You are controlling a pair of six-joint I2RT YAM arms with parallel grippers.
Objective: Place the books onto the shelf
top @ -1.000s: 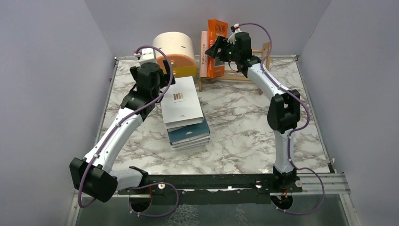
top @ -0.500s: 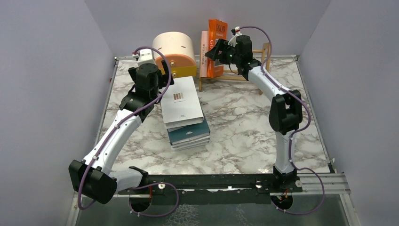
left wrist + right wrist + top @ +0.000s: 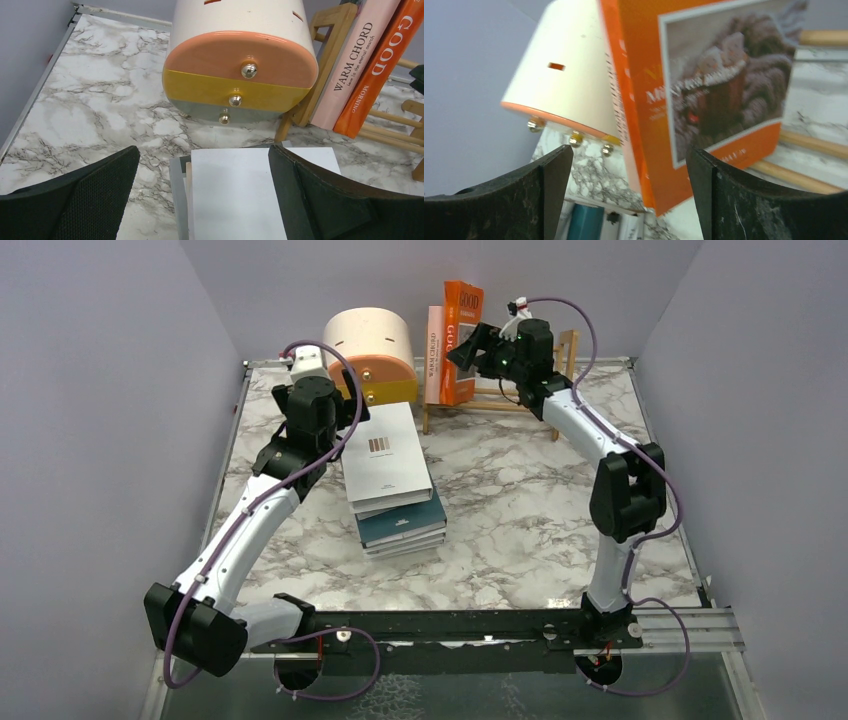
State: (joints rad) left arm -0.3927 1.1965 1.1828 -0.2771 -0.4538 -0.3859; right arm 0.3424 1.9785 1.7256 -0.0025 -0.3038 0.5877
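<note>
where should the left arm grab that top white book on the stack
Probably by one edge, with one finger above the book and one below: the white book lies flat on top of the stack, and the open left gripper is too narrow to span it.

"WARM CHORD" on pink book point(image 3: 356, 57) spine; "GOOD", smaller "MORNING" beneath, on orange book point(image 3: 396, 55) spine.

The orange book point(image 3: 724, 90) is blurred, its top cut off. The white book point(image 3: 385, 455) hides the covers stacked beneath it.
</note>
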